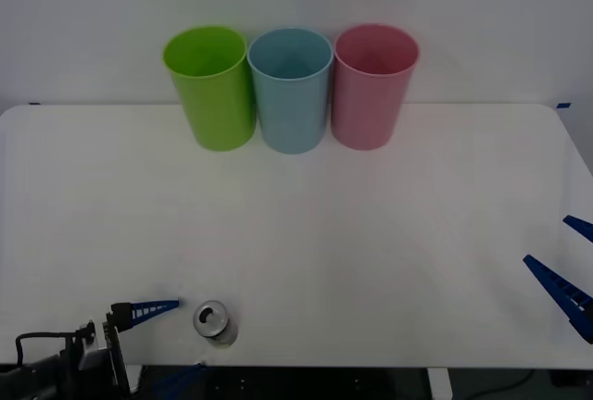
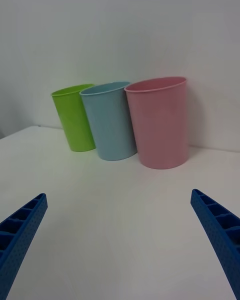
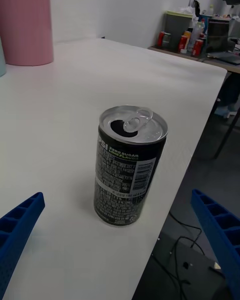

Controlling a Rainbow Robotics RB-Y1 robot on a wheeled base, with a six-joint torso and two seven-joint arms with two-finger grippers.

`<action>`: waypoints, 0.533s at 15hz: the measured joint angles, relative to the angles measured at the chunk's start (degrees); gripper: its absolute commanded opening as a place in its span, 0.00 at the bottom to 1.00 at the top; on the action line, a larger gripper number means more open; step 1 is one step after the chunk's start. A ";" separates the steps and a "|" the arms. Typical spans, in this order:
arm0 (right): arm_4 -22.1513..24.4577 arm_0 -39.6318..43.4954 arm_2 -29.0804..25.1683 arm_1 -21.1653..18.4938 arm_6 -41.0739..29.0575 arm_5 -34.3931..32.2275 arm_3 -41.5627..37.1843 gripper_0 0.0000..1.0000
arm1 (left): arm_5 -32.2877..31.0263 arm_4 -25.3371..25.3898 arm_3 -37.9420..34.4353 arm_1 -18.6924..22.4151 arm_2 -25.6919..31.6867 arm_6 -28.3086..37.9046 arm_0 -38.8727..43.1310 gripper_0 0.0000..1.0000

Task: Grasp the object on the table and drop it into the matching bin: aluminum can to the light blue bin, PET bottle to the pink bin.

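Silver-topped aluminum can [image 1: 214, 320] stands lower left near the table [image 1: 371, 233] edge, left gripper [image 1: 165, 340] wide open and empty beside it, lower finger half-hidden; right gripper [image 1: 567, 266], cut off at right, spread empty.

In the front view the right gripper [image 1: 567, 270] is cut by the picture's right edge, so just two blue finger tips reach in over the worktop [image 1: 371, 233]. The left gripper [image 1: 176, 340] sits at the bottom edge: one finger lies over the worktop and the other shows dimly below its near rim. The aluminum can [image 1: 214, 320] is small there, its side print unreadable. In the left wrist view the pink bin [image 3: 26, 22] is cropped at the top and side, and the can's fine label text [image 3: 122, 172] is probably too small to read.
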 measured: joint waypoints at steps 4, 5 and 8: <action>0.00 0.00 0.00 0.00 0.00 0.00 0.00 1.00 | 0.64 -1.24 0.60 -2.49 0.01 -1.47 -0.55 1.00; 0.00 0.00 0.00 0.00 0.00 0.00 0.00 1.00 | 0.74 -1.37 0.88 -3.09 -0.01 -1.81 -0.76 1.00; 0.00 0.00 0.00 0.00 0.00 0.00 0.00 1.00 | 0.81 -1.97 2.12 -4.39 -0.06 -2.75 -1.81 1.00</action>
